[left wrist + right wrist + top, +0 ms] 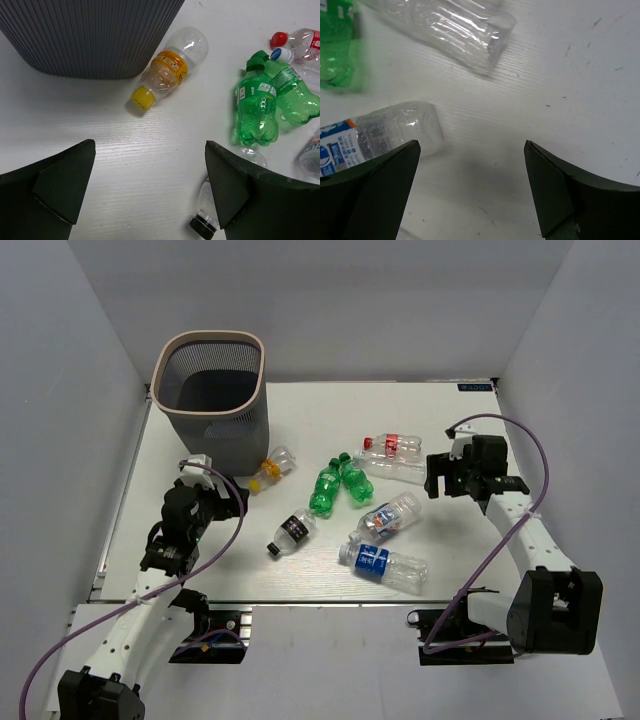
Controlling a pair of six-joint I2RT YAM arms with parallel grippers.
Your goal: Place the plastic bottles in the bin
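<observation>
The grey mesh bin stands at the back left. Several plastic bottles lie on the white table: a yellow-capped one beside the bin, two green ones, a red-labelled one, a clear one, a black-labelled one and two blue-labelled ones. My left gripper is open and empty, between the bin and the black-labelled bottle. My right gripper is open and empty over bare table, right of the clear bottle.
The bin wall fills the top of the left wrist view, the yellow-capped bottle against it. Grey walls enclose the table on three sides. A blue-labelled bottle lies by my right gripper's left finger.
</observation>
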